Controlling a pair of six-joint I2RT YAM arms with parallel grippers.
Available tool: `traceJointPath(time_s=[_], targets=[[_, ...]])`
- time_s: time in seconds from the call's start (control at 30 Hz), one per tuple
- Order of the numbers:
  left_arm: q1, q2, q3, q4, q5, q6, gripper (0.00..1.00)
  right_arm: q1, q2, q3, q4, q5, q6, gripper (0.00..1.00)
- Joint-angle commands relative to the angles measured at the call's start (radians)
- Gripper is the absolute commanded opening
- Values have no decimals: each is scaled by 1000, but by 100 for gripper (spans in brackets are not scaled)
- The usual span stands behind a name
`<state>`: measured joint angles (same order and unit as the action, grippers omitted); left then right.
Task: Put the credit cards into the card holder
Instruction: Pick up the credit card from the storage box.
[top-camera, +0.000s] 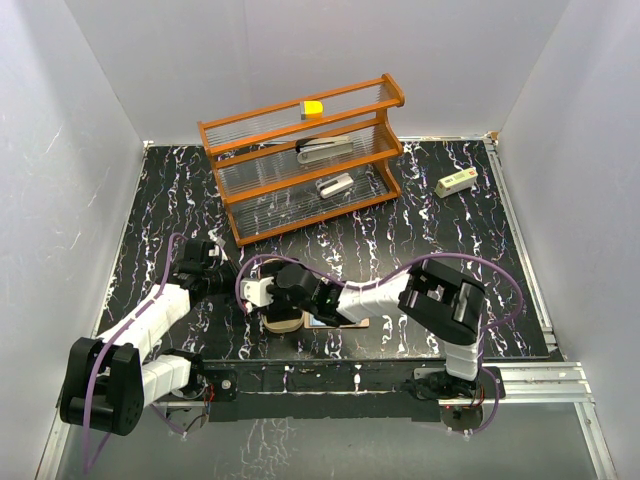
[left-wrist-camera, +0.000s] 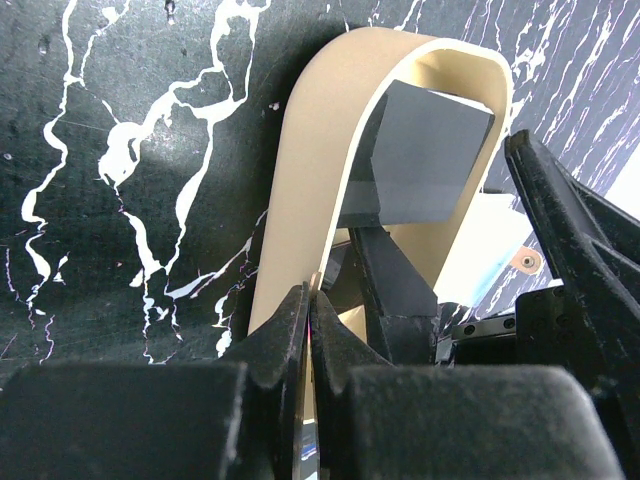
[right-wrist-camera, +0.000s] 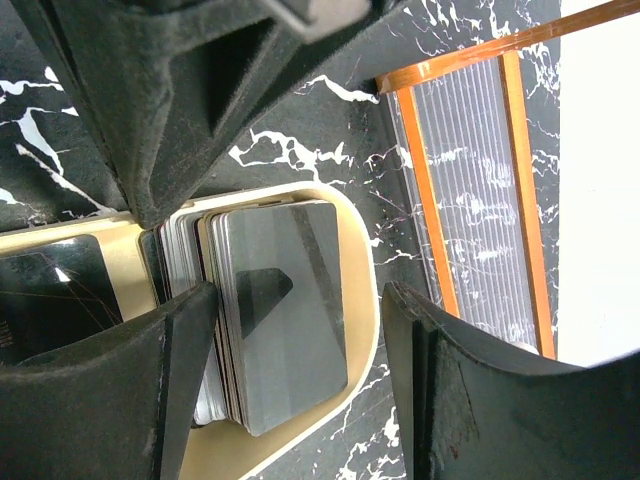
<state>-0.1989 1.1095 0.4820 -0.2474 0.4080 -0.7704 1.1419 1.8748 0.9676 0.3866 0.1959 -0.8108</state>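
— Where is the card holder (top-camera: 283, 322)?
— Close to the near edge of the table (top-camera: 450, 250), a little left of its middle, where the two arms' ends meet. It is the tan tray with the rounded, raised rim.
— And the credit cards (right-wrist-camera: 285, 310)?
— Stacked inside it, dark grey, the pile fanned a bit so several edges show along one side. The stack lies at the tray's rounded end.
— What about the left gripper (left-wrist-camera: 308, 305)?
— Its fingers are pressed together on the holder's thin tan wall, which runs right down into the pinch.
— The right gripper (right-wrist-camera: 300, 300)?
— Over the tray, jaws spread, one finger on either side of the stack. One finger sits against the cards' fanned edge and the other stands beyond the rim, clear of the cards. Nothing is clamped.
— Anything else nearby?
— A pale blue-and-white flat piece (right-wrist-camera: 50, 290) on a tan backing just beside the holder; whether it is another card I cannot tell. An orange rack (top-camera: 226, 200) stands toward the far edge, well apart
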Motion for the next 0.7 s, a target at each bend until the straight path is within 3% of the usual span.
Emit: traceJointPath(time_s=[0.0, 0.1, 0.23, 0.43, 0.67], targets=[[4, 10, -9, -54, -49, 4, 0, -35, 0, 41, 95, -4, 10, 64], [4, -10, 11, -81, -49, 3, 19, -36, -33, 40, 41, -49, 19, 67], [4, -52, 34, -100, -32, -7, 30, -34, -92, 27, -30, -103, 82, 72], [3, -102, -19, -73, 22, -53, 40, -33, -165, 5, -69, -87, 211, 78], [0, -86, -80, -3, 33, -74, 42, -34, -219, -28, -90, -101, 223, 80]])
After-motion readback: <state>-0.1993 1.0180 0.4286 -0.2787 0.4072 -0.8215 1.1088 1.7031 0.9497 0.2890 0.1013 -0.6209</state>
